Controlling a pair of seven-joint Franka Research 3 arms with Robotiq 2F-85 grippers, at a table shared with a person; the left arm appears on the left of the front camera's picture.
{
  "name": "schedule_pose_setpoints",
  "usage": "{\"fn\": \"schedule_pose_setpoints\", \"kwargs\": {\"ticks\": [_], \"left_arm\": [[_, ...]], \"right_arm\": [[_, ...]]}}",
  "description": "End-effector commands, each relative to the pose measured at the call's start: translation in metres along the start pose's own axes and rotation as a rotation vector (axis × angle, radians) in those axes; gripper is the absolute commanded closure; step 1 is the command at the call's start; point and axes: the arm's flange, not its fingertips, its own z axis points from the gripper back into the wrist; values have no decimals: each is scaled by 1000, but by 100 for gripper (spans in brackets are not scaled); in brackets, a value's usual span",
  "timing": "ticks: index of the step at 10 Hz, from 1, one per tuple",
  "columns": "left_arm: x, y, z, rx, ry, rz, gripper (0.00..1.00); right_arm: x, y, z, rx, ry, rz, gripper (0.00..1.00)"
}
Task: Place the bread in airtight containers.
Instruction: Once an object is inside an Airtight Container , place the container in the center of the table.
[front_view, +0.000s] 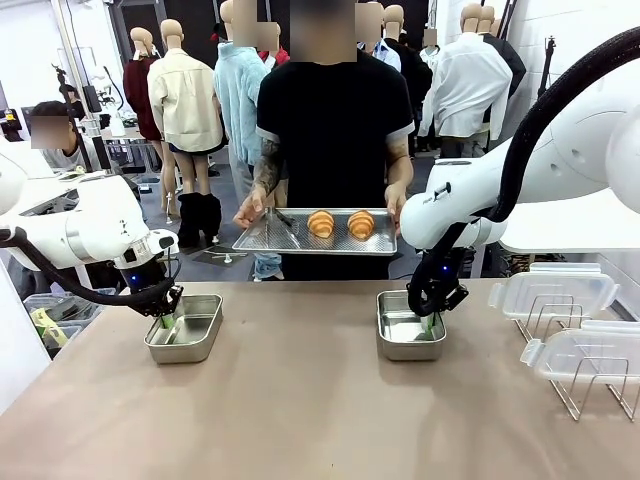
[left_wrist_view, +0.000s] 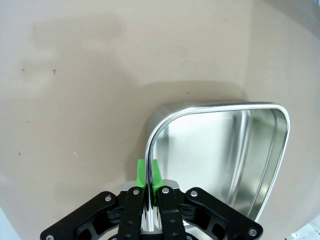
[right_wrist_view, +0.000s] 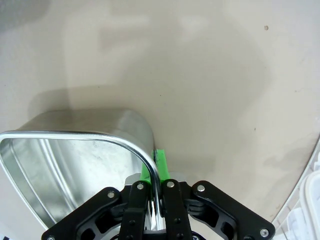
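Clamped on rims of two small rectangular stainless-steel pans (front_view: 196, 330) on the counter (front_view: 300, 400): left tool (front_view: 168, 318), right tool (front_view: 432, 322). On the person's flat metal tray (front_view: 262, 238): two golden-brown ridged croissants (front_view: 321, 223), likely light, crushable; grip gently mid-body.

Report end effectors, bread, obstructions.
Left end effector shut on left pan rim. Right end effector shut on right pan rim. Both croissants on person's tray. No obstruction.

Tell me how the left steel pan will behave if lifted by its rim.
The left steel pan looks rigid, so it should lift without flexing. The left gripper pinches its rim near a corner, so it may tilt. Its polished wall probably slips easily.
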Motion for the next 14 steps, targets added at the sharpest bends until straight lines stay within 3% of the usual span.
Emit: {"fn": "schedule_pose_setpoints", "kwargs": {"ticks": [1,3,5,7,10,11,12,14], "left_arm": [[-8,-18,13,4,-29,-34,100],[-19,-45,40,-16,-114,-75,100],[-34,-71,75,56,-122,-87,100],[-40,-91,106,33,-109,-115,100],[-49,-97,125,-4,-131,-63,100],[-45,-89,118,8,-140,-39,100],[-46,-99,124,11,-123,-115,100],[-46,-99,124,11,-123,-115,100]], "right_arm": [[-25,1,21,12,-24,35,100],[-41,2,70,14,-118,-3,100],[-38,9,108,34,-72,14,100],[-32,13,131,-5,-58,-42,100],[-14,23,122,-39,-36,-46,100],[-35,11,133,1,-60,-15,100],[-35,11,133,1,-60,-15,100],[-35,11,133,1,-60,-15,100]]}}
